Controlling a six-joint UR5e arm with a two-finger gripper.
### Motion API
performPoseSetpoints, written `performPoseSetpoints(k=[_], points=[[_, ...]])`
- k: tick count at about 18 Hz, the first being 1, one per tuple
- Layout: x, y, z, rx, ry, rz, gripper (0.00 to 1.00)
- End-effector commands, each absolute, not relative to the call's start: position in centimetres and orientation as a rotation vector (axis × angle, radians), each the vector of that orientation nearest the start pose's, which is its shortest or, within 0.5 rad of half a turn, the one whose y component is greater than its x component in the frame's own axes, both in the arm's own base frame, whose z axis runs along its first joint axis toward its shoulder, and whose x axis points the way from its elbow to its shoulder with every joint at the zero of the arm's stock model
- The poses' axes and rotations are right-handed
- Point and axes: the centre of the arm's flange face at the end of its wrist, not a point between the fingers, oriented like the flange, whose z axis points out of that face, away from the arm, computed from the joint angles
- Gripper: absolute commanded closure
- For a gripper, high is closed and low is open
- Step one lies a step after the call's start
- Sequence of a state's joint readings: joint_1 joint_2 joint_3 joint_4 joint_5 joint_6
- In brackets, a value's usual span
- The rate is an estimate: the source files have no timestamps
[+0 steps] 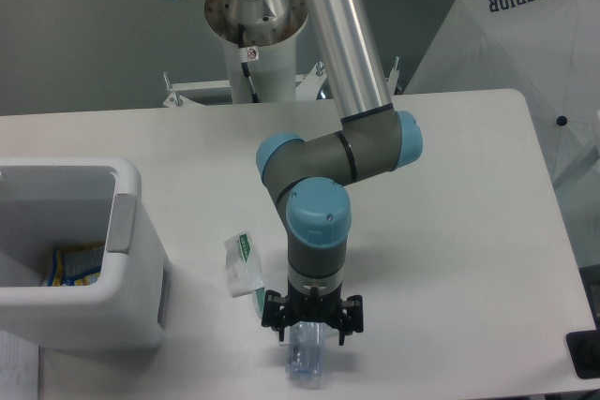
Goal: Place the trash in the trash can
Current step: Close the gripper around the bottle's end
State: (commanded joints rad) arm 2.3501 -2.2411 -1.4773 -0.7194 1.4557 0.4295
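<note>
Your gripper point(311, 317) hangs directly over the water bottle point(305, 355) near the table's point(469, 231) front edge.

You see its two fingers spread wide to either side of the bottle, gripping nothing; whether they touch it cannot be told. The bottle lies flat, mostly hidden beneath the wrist. One green-striped wrapper point(243, 264) lies just left of the arm, between it and the white trash can point(127, 259), which stands at the table's left.

1 bottle point(305, 355), 1 wrapper point(243, 264) clearly visible, a 2nd mostly hidden under the arm, 1 bin point(122, 269), 1 gripper point(312, 319), 1 table point(469, 231).
</note>
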Motion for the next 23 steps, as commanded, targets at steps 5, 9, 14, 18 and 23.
performPoseSetpoints(k=[5,9,14,18,23], points=[[-40.4,61.5,19.6,-2.826,-0.481,0.077,0.00],[-40.3,61.5,19.2,-2.833,-0.485,0.072,0.00],[-40.3,61.4,18.9,-2.839,-0.494,0.072,0.06],[-40.1,61.4,18.9,-2.840,-0.490,0.074,0.19],[-40.2,61.3,18.9,-2.848,-0.484,0.087,0.34]])
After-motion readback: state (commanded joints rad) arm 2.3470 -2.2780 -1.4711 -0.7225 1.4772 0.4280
